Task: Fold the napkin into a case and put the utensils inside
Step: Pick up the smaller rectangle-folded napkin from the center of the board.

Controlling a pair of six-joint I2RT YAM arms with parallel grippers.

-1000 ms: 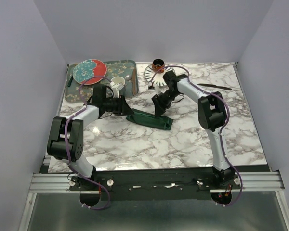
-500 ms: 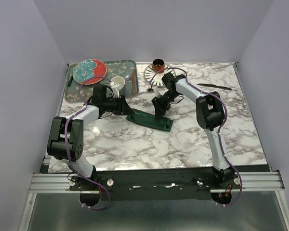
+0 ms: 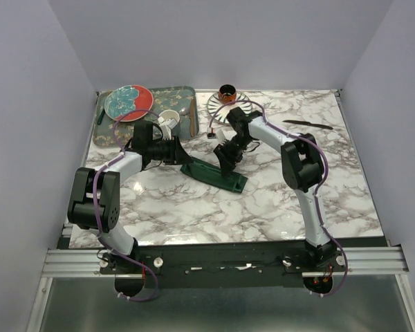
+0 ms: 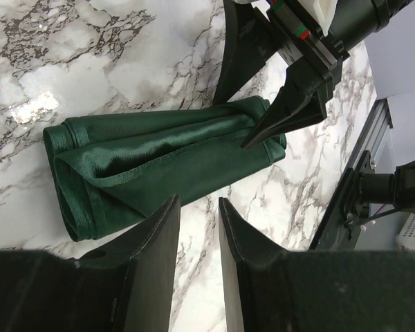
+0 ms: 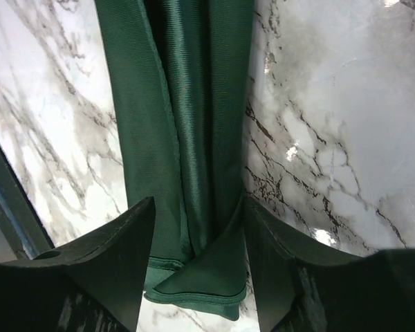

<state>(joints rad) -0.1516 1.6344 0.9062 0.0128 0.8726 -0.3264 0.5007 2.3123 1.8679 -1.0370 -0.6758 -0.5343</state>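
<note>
The napkin (image 3: 214, 174) lies on the marble as a long narrow dark green folded strip, running from mid-table toward the right front. My right gripper (image 3: 228, 155) is down over its far half, open. In the right wrist view its fingers (image 5: 199, 207) straddle the strip (image 5: 187, 104), and the right finger touches a turned-over flap. My left gripper (image 3: 182, 153) hovers at the strip's left end. In its own view it (image 4: 199, 200) is open, with a narrow gap and only marble between the fingers, and the napkin (image 4: 166, 159) lies just ahead. One slim black utensil (image 3: 308, 125) lies at the back right.
A green tray (image 3: 187, 93) at the back left holds a red and teal plate (image 3: 128, 102), a white cup (image 3: 169, 119) and a silver spoon (image 3: 185, 111). A striped white plate (image 3: 218, 111) with a brown cup (image 3: 227, 92) stands behind the right gripper.
My right arm has moved a little toward the front and its gripper has shifted along the napkin. The strip's right end has moved slightly. The left arm has stayed still.
</note>
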